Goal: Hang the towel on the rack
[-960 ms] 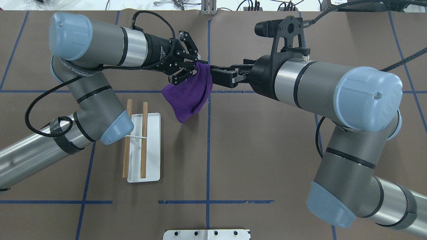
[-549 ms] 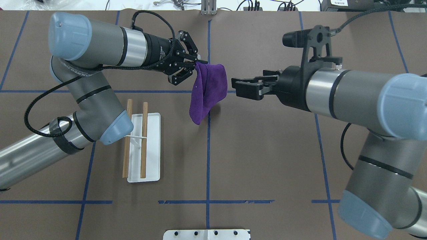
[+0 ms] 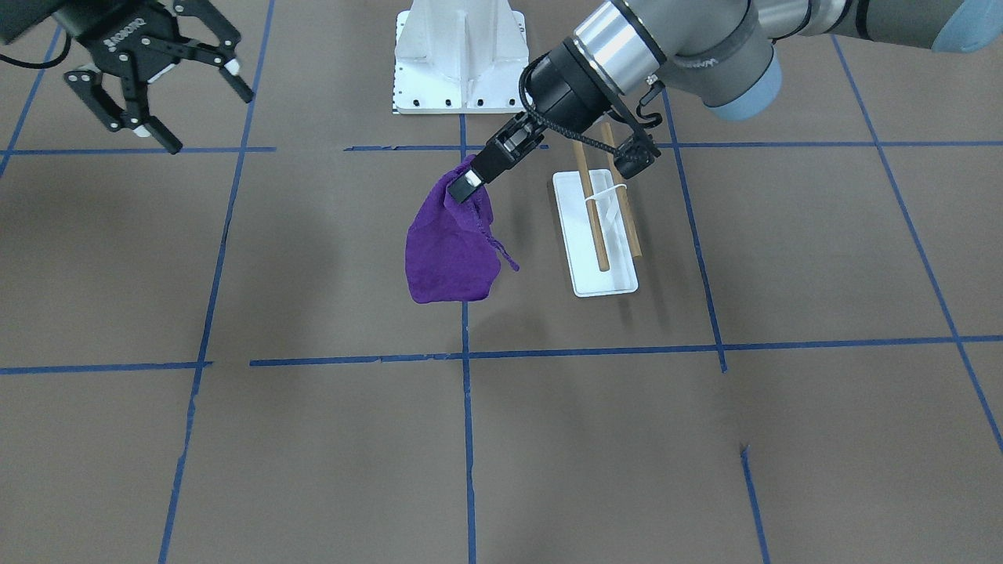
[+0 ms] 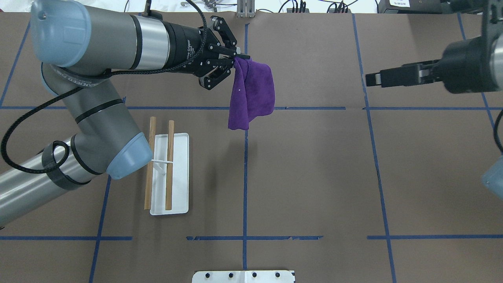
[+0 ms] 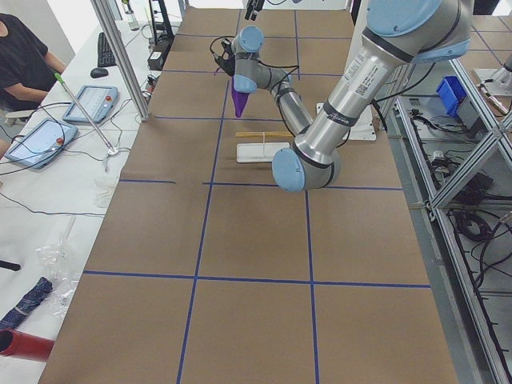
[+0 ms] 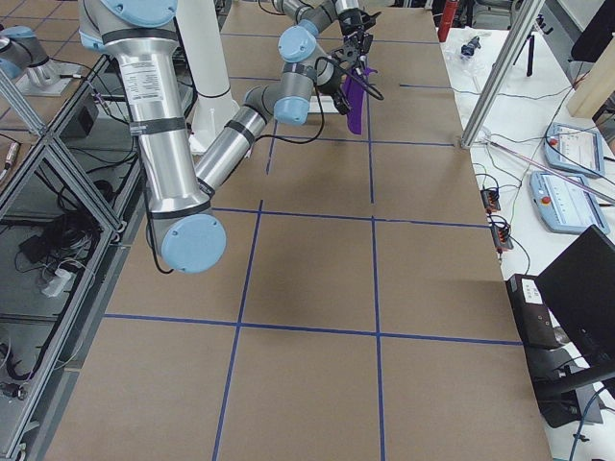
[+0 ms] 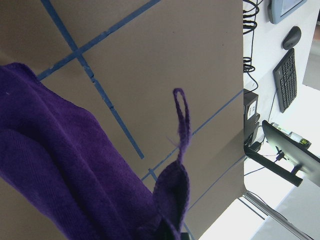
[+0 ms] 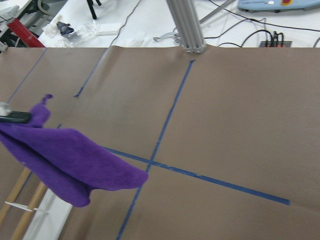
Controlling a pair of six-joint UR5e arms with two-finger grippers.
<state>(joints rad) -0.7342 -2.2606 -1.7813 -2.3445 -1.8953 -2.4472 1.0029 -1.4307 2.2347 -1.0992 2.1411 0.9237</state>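
Note:
The purple towel (image 4: 251, 92) hangs bunched from my left gripper (image 4: 237, 58), which is shut on its top corner above the table's far centre. It also shows in the front view (image 3: 450, 251) and in both wrist views (image 7: 60, 165) (image 8: 70, 160). The rack (image 4: 169, 165), two wooden rods joined by a white bracket over a flat white base (image 4: 178, 173), stands nearer the robot and to the left of the towel. It also shows in the front view (image 3: 599, 211). My right gripper (image 3: 208, 121) is open and empty, far off to the right (image 4: 367, 79).
A white bolted pedestal (image 3: 461, 55) stands at the robot's side of the table, its edge showing at the bottom of the overhead view (image 4: 243, 276). Blue tape lines cross the brown table. An operator (image 5: 24, 56) and tablets are beyond the far edge.
My right gripper has let go of the towel and drawn far back to the right. My left gripper keeps the towel and has risen a little; the towel has swung right.

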